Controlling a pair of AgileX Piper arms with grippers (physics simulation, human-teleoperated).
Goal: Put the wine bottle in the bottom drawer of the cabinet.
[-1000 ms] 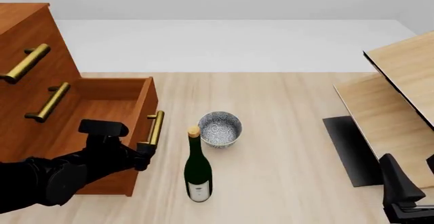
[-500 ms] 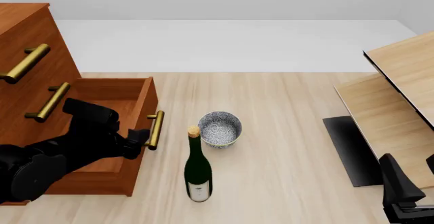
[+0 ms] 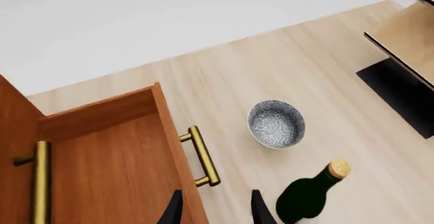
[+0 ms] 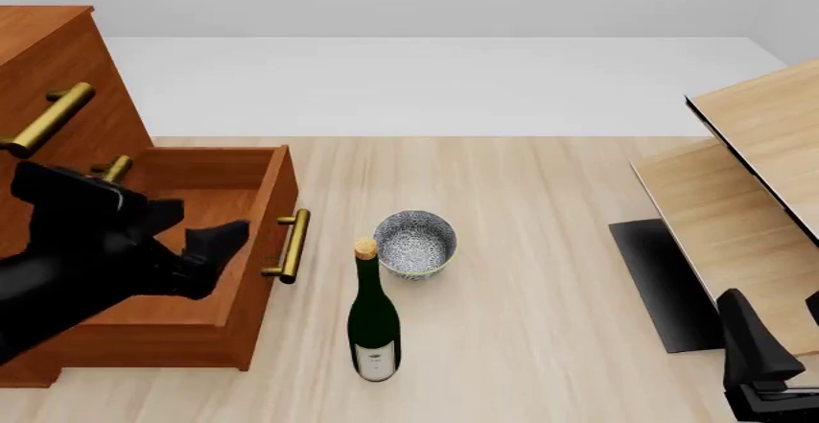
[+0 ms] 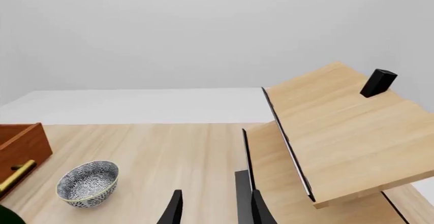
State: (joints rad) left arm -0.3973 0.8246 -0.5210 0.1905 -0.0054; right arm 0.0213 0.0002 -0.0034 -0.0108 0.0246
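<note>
front view: wine bottle (image 4: 374,325) stands upright on the table (image 4: 538,250), just beside the speckled bowl (image 4: 415,244) and near the brass handle (image 4: 292,245) of the bottom drawer (image 4: 192,317), which is pulled out of the cabinet (image 4: 58,87) with its box open to above. bottle not held, well apart from both arms. judged: glass, stiff, smooth and likely slippery, heavy low down, tall and easy to tip; breakable if dropped. best hold looks like the straight body above the white label, squeezed across its width; the gold-foil neck is slimmer but would let it swing. left gripper (image 4: 211,250) hangs over the open drawer, arm stretched in from the left edge, fingers pointing toward the handle; cannot tell their spread here. right gripper (image 4: 755,361) sits low at the right edge, well away, near the pale furniture (image 4: 755,174).

left wrist view: left fingertips (image 3: 175,211) stand apart with nothing between them, above the drawer front beside its handle; bottle's neck and shoulder show close by, bowl beyond.

right wrist view: right fingertips (image 5: 174,210) parted, empty, aimed level across the table; bowl in sight, only a dark sliver of the bottle at the corner.
</note>
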